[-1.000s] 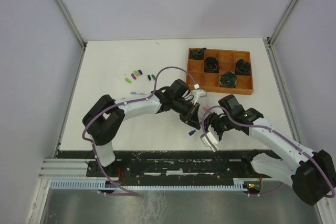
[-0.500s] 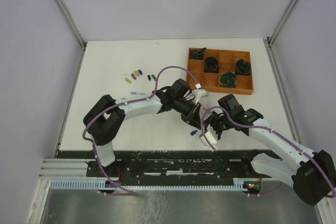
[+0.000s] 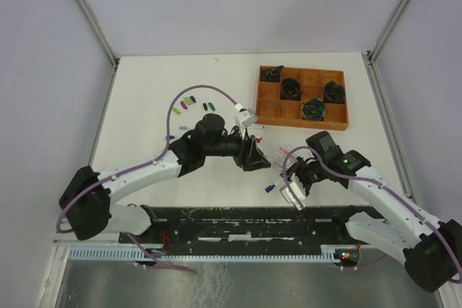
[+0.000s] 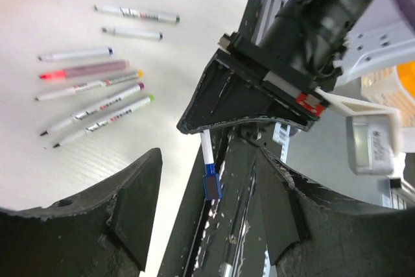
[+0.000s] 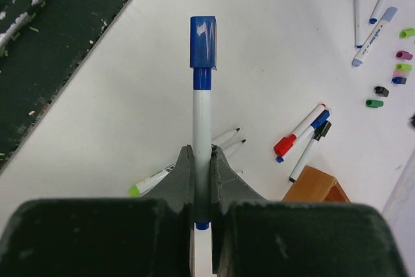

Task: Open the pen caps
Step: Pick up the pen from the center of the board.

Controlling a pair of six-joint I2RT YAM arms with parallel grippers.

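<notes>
Currently, a blue pen [image 5: 201, 115] is clamped between the closed fingers of the right hand [image 5: 202, 167], its blue cap [image 5: 203, 42] seated on the far end. The left hand [image 4: 207, 192] is held apart, empty, nearby. Loose caps [image 3: 189, 101] are scattered on the counter [image 3: 144, 156].

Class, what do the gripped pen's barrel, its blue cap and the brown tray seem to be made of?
Pen barrel: probably smooth white plastic, going by its soft, even sheen.
Blue cap: glossy plastic, with a bright highlight.
Brown tray: possibly wood or printed plastic. It looks matte and uniformly orange-brown.
</notes>
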